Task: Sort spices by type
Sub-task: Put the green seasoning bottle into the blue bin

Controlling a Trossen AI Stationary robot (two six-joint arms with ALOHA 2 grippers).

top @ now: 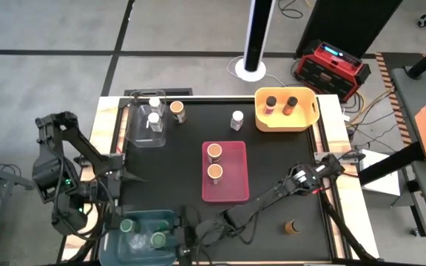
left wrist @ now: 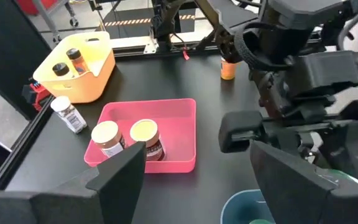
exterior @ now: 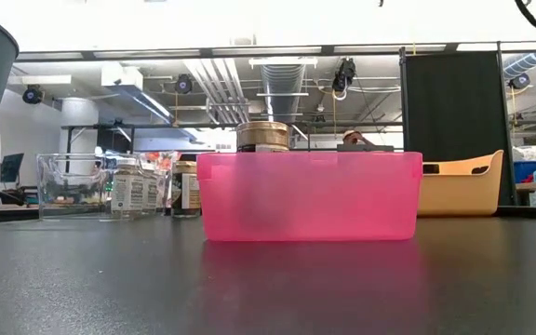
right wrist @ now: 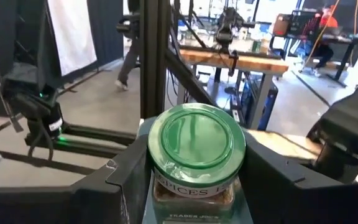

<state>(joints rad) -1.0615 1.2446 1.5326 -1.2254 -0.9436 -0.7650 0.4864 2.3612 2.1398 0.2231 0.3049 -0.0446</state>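
Fingers of the right gripper (right wrist: 194, 186) clamp a green-lidded spice jar (right wrist: 196, 158) over the blue bin (top: 148, 216); left gripper (left wrist: 197, 180) hangs spread apart.

blue bin (top: 170, 216) cut off by frame edge, pink bin (exterior: 310, 195) hiding jars

Both arms matte black w/ boxy jointed links. Left arm (top: 58, 159): green LED at base, black cables. Right arm (top: 302, 181): small white labels.
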